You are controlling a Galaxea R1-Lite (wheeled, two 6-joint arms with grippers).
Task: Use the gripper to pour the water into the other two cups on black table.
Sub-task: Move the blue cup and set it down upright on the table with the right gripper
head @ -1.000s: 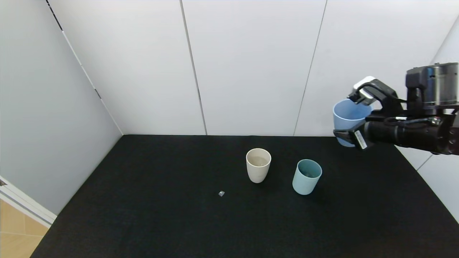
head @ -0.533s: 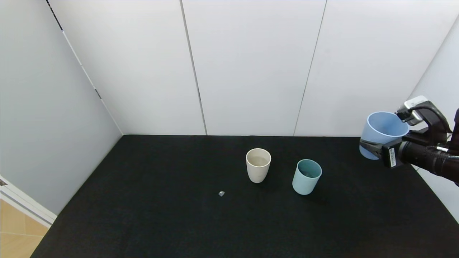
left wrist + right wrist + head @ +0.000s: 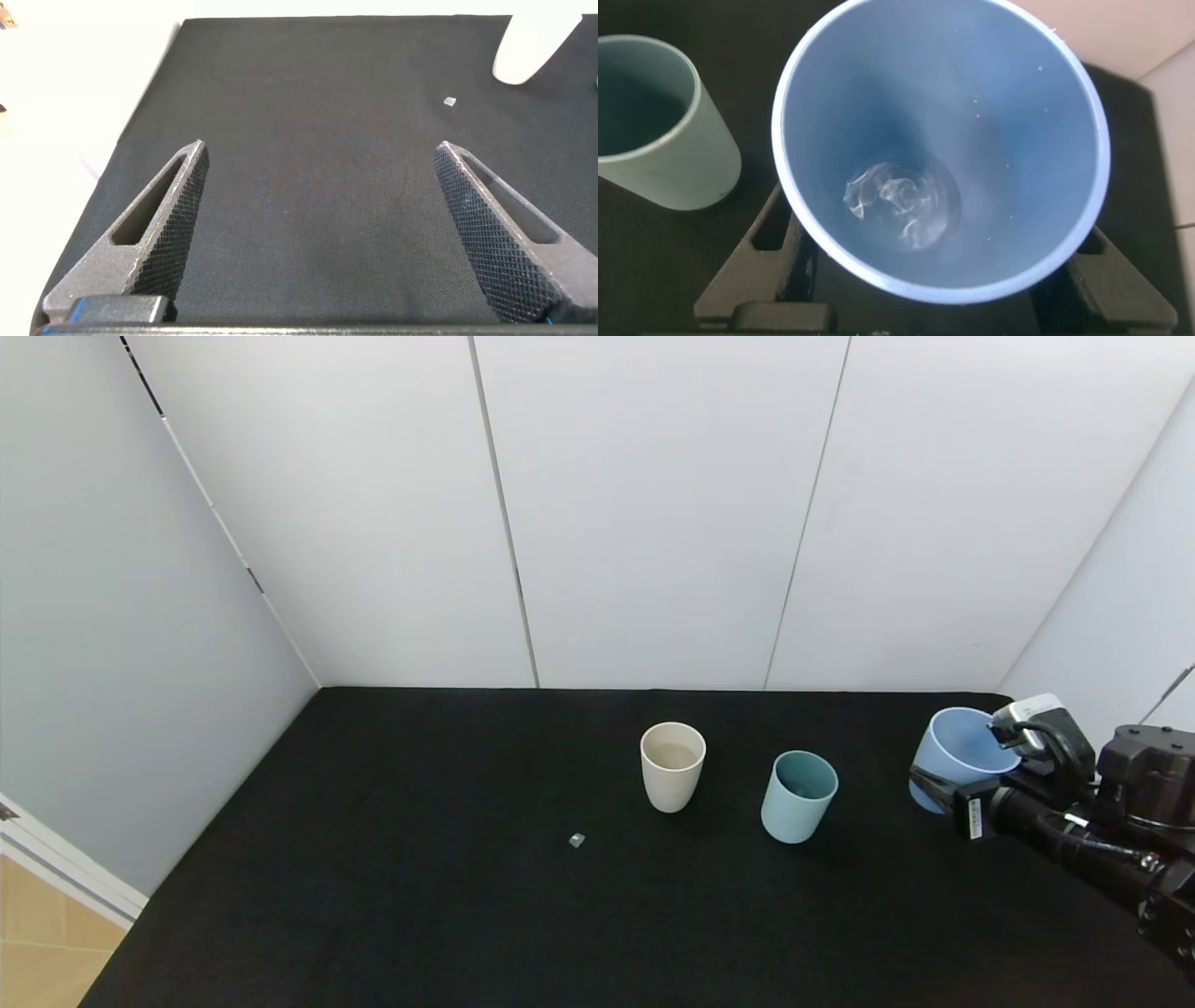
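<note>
My right gripper (image 3: 971, 775) is shut on the large light blue tumbler (image 3: 957, 761), held low over the black table (image 3: 420, 896) at its right side, right of the other cups. In the right wrist view the tumbler (image 3: 943, 121) fills the frame, with a little water (image 3: 901, 201) at its bottom. The cream-beige cup (image 3: 672, 766) stands mid-table with a faint water level inside. The teal-green cup (image 3: 799, 795) stands to its right and also shows in the right wrist view (image 3: 654, 121). My left gripper (image 3: 318, 154) is open and empty over bare table.
A tiny grey speck (image 3: 576, 840) lies on the table left of the cream cup, also in the left wrist view (image 3: 449, 101). White walls close the table at the back, left and right. The table's left edge drops to a wooden floor (image 3: 37, 943).
My right gripper has carried the light blue tumbler down and to the right, from high above the teal cup's far side to low near the table's right side. The two cups have not moved.
</note>
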